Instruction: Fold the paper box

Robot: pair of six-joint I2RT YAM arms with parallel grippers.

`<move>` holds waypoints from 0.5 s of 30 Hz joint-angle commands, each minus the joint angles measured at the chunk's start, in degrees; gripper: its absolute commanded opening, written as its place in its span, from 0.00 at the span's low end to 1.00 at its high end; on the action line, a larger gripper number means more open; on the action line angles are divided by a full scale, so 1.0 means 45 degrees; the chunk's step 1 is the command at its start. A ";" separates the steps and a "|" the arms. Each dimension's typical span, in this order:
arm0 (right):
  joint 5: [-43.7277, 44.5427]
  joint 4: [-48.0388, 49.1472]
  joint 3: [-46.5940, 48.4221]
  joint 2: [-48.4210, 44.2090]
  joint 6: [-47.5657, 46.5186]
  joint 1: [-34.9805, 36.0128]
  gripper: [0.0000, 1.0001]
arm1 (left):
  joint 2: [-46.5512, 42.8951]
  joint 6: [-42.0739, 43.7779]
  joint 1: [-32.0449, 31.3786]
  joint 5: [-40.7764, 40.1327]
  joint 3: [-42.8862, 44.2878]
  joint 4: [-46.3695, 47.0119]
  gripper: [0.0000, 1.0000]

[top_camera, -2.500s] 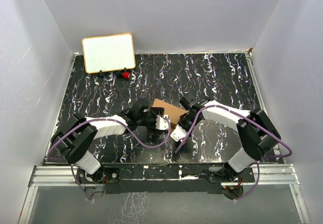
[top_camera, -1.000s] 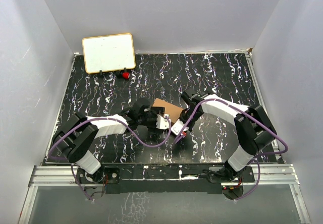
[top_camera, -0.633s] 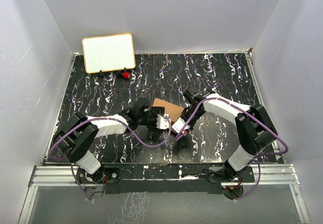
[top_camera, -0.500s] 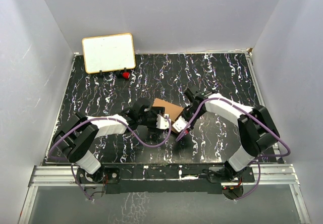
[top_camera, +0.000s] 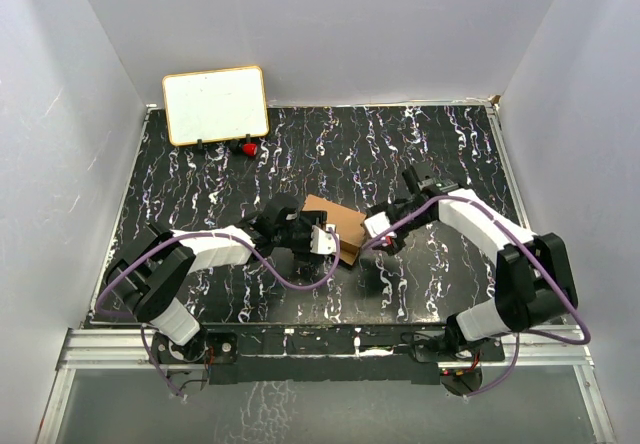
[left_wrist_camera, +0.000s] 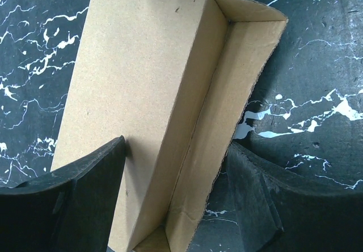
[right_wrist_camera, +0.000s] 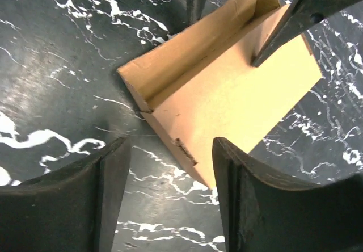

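paper box (top_camera: 338, 226): brown carton, part folded; we see it at mid table, a touch toward 6 o'clock, between the two grippers.
box edges: in the left wrist view one long wall stands up along the 3 o'clock side, with an end flap raised at 1 o'clock; cut edges are raw, with a slot at the 12 o'clock edge.
left gripper (left_wrist_camera: 176, 144): fingers (left_wrist_camera: 74, 201) wide, one on the box's top panel, one outside its raised long wall, both against it; we read it as gripping across that wall.
right gripper (right_wrist_camera: 170, 144): fingers (right_wrist_camera: 108, 195) apart, holding nothing; a box corner sits in the gap, contact we cannot tell.
table (top_camera: 440, 144): black marbled top, bare from the box out to 12 and 3 o'clock.
white board (top_camera: 215, 104): tan frame, far corner at 10 o'clock, well apart from the box.
red thing (top_camera: 246, 148): small, just at the board's 5 o'clock corner; too small to name.
walls (top_camera: 330, 34): grey, tight on the table edges at 9, 12 and 3 o'clock.
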 commanded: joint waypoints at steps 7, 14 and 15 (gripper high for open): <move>-0.1241 0.4708 -0.1668 -0.1463 0.8747 -0.0612 0.79 | 0.0173 -0.0803 -0.0102 0.0887 0.0103 -0.1352 0.71; -0.2686 0.6487 -0.1406 -0.1080 1.2977 -0.2373 0.80 | -0.0466 -0.0919 -0.0102 0.0863 -0.0104 -0.1091 0.83; -0.2720 0.6911 -0.1363 -0.0943 1.3946 -0.2523 0.80 | -0.0530 -0.0911 -0.0102 0.0867 -0.0138 -0.1022 0.84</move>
